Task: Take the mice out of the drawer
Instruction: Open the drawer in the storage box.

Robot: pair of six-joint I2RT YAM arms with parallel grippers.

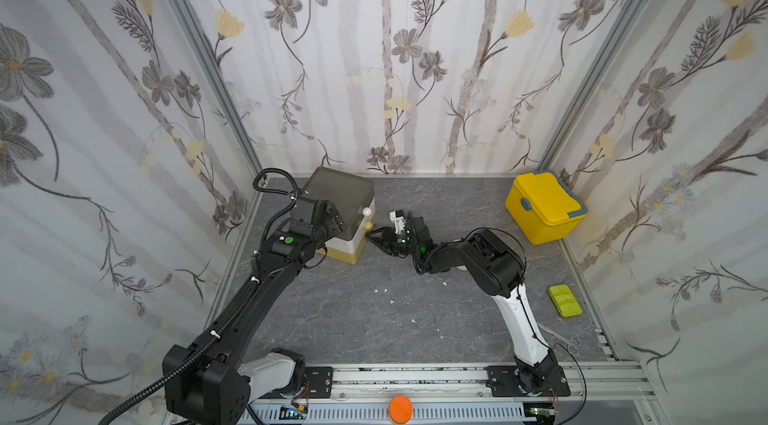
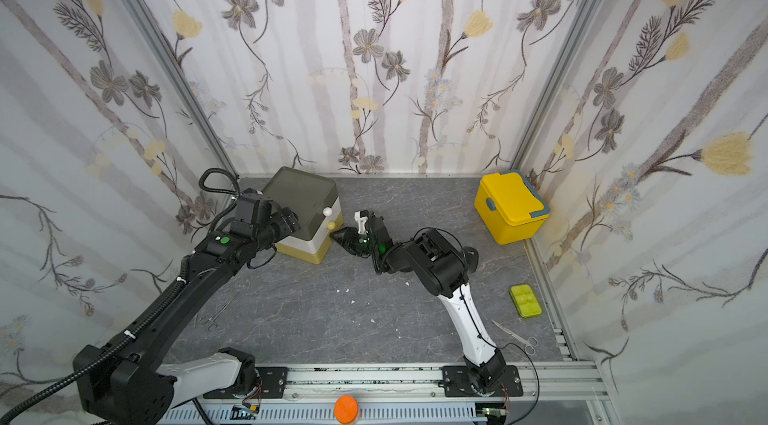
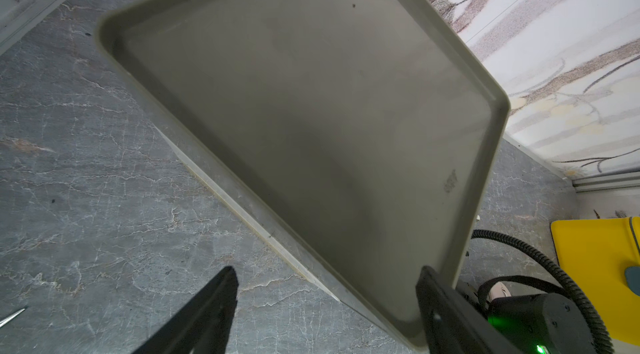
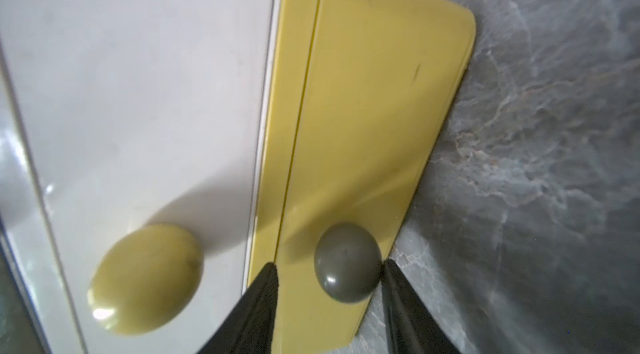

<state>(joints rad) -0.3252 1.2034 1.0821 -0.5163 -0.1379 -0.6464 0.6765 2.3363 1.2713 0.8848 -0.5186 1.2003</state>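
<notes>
At frame bottom, metal rail (image 1: 415, 375). Beyond, grey marbled table (image 1: 374, 319), white crumbs (image 1: 392, 301) scattered. Left of centre, drawer (image 1: 345, 194): right gripper (image 4: 329, 264) spread around bottom knob (image 4: 348, 262), unclamped; left gripper (image 3: 327, 271) spread over its top corner. Far right, yellow box (image 1: 544, 202). Farthest, floral walls (image 1: 415, 48).

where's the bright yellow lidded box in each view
In a top view: yellow box, far right corner.
In a top view: yellow box, same corner.
Left wrist: yellow box cut off at the edge, beyond the drawer.
Right wrist: not in it.
Shared landmark: the drawer, seen in all four.
</notes>
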